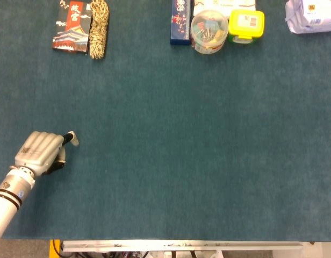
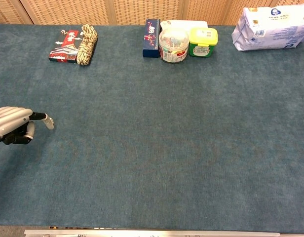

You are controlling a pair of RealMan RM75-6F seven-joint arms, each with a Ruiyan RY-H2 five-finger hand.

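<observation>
My left hand (image 1: 41, 152) hovers low over the teal table cover (image 1: 176, 140) at the near left, also seen in the chest view as the left hand (image 2: 13, 123) at the left edge. Its fingers are curled in, one finger (image 1: 70, 138) sticks out to the right, and it holds nothing. Nothing lies close to it. The nearest things are a red and black box (image 1: 72, 25) and a coil of rope (image 1: 99, 28) far behind it. My right hand shows in neither view.
Along the far edge stand a blue box (image 1: 181, 21), a clear jar of coloured clips (image 1: 209, 32), a yellow-lidded green tub (image 1: 246, 25) and a white packet (image 1: 311, 16). The table's front edge (image 1: 181, 245) runs just below my left forearm.
</observation>
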